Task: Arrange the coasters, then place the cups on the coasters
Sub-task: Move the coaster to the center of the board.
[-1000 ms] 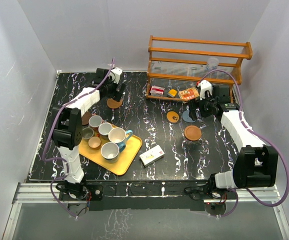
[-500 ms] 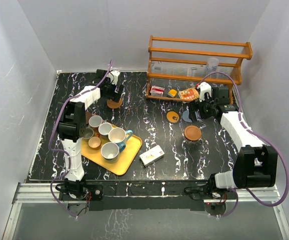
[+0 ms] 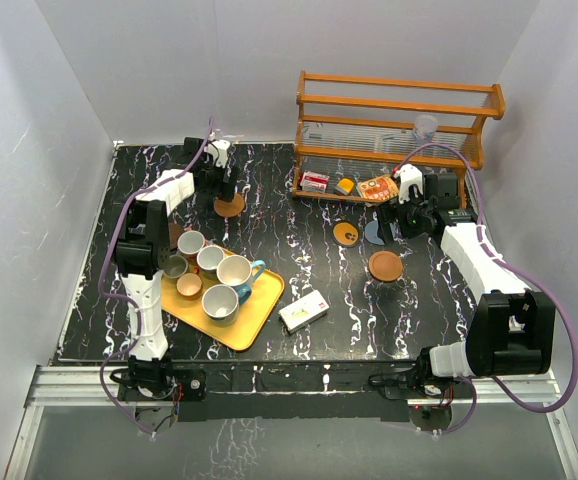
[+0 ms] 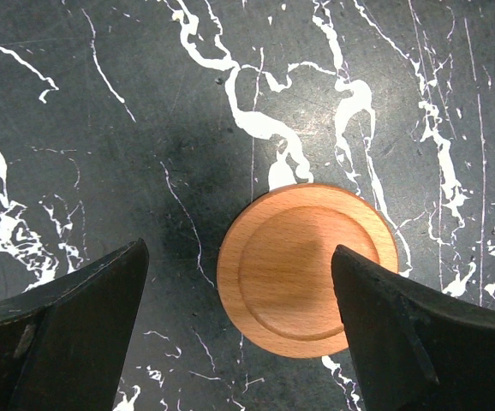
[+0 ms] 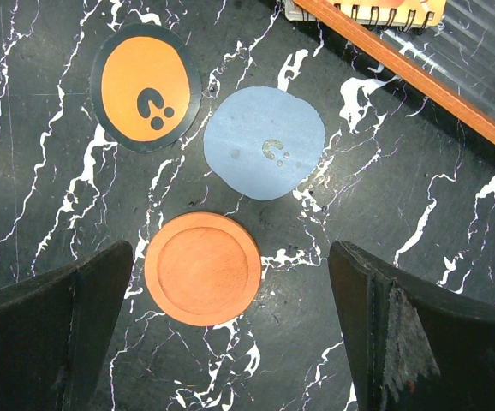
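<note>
Left gripper (image 4: 239, 257) is hovering, jaws apart, astride a wooden coaster (image 4: 307, 270) lying flat on the table (image 4: 102, 128), likely lining up a pinch; right gripper (image 5: 230, 253), equally wide, is hanging over three coasters (image 5: 202, 268).

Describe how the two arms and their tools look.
Both the left arm and right arm have white links, black joints and a looping purple cable. The left tool and right tool each end in two broad, black, wedge-shaped fingers.
</note>
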Robot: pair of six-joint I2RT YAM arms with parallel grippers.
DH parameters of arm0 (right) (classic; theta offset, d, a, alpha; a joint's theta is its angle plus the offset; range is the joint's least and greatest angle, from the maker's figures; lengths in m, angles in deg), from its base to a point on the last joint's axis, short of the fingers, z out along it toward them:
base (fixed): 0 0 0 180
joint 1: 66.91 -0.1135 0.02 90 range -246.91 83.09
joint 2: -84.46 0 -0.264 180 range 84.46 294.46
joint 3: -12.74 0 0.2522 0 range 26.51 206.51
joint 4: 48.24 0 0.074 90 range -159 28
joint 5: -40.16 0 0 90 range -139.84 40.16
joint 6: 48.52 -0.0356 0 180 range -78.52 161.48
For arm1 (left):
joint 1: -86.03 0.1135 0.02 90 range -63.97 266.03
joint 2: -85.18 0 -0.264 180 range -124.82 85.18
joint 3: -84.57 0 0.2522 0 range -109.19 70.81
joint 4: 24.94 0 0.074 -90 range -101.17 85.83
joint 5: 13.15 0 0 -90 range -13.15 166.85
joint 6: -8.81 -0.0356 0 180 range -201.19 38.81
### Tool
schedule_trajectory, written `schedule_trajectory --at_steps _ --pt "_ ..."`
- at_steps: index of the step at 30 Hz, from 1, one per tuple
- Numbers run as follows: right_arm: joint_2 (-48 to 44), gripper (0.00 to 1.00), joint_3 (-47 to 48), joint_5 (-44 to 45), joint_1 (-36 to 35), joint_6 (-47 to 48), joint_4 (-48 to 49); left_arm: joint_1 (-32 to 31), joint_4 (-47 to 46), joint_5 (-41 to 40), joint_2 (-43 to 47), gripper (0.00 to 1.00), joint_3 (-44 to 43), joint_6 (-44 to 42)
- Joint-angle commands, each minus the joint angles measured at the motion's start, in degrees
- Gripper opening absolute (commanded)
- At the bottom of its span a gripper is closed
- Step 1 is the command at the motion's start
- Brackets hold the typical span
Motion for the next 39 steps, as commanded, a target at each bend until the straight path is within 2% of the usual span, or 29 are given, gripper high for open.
schedule_trajectory --at_steps 1,12,25,31,39 --pt "-0.62 0.98 -0.19 -0.8 0.23 0.0 2.3 0.27 2.01 3.8 -0.44 0.85 -2.27 1.61" --pt "-0.43 0.98 -0.22 -1.32 0.22 0.24 1.93 0.28 2.79 6.11 -1.4 0.76 -2.28 2.73" --pt "-0.26 0.98 -0.31 -1.57 0.21 0.32 1.66 0.3 3.09 6.23 -1.85 0.71 -1.22 2.81" --pt "-0.08 0.98 -0.34 -1.68 0.21 0.4 1.64 -0.13 2.59 9.06 0.36 0.66 2.55 4.24" --pt "0.18 0.98 -0.38 -1.04 0.21 0.65 1.58 -4.11 1.41 9.6 3.5 0.61 8.07 4.49"
